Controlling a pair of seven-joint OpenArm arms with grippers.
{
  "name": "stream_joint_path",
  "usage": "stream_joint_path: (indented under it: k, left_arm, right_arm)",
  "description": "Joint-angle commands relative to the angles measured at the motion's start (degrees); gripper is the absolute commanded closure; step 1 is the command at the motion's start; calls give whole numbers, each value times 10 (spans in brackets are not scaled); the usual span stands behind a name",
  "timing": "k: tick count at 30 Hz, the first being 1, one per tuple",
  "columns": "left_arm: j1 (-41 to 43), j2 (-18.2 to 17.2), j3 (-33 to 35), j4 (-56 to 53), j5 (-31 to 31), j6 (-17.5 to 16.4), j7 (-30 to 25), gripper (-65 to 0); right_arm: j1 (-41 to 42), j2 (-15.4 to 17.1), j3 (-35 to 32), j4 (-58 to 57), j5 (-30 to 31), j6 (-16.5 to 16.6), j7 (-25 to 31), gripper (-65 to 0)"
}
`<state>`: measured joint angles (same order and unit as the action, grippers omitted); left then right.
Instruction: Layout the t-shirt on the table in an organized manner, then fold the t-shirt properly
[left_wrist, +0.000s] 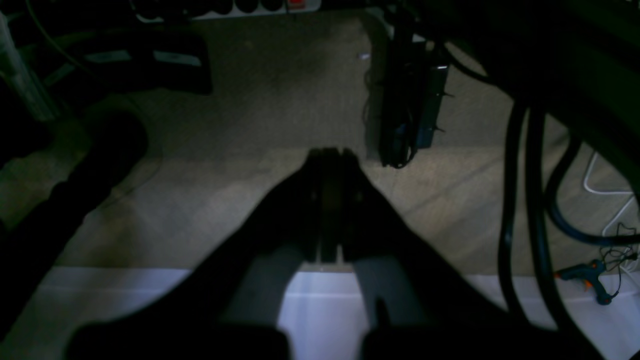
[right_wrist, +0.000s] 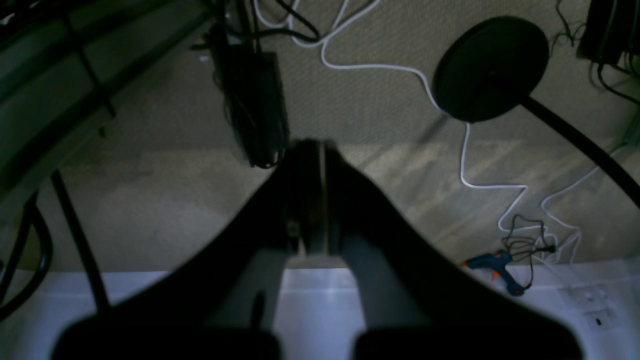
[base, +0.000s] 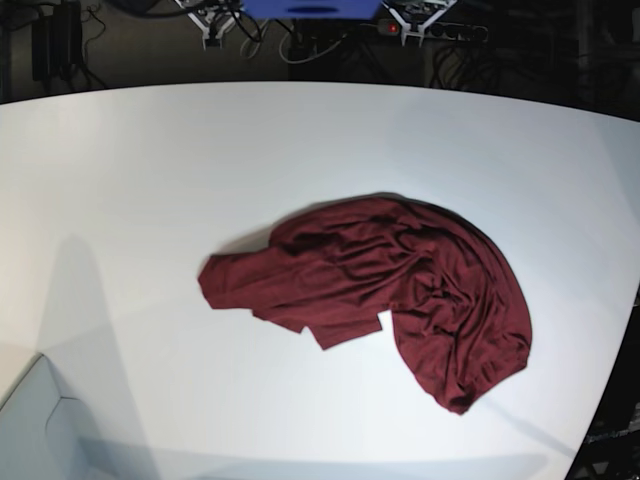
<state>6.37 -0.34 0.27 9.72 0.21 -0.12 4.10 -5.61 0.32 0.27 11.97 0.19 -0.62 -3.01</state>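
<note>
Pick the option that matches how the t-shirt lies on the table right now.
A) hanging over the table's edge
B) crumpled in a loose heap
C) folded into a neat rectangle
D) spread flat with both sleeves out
B: in the base view the t-shirt is a wrinkled maroon heap with bunched folds, lying wholly on the white table, neither spread flat nor folded.

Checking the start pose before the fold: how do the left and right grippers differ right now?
The left gripper has black cables hanging to one side; the right gripper has a round black stand base and a white cord there. Only a thin pale line shows between the right gripper's fingers; none shows at the left. Both are shut, empty, off the t-shirt.
</note>
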Motion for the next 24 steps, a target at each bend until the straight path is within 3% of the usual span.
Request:
stream_joint_path:
  k: [1,24]
  left_arm:
    - [4,-1,1,1,1,4,0,-1]
    - [-11,-9,2,2,2,3,0,-4]
  right_arm:
    - [-9,1,0,0,-3,8,1,0]
    - [-13,0,-1,4,-3,7,5,0]
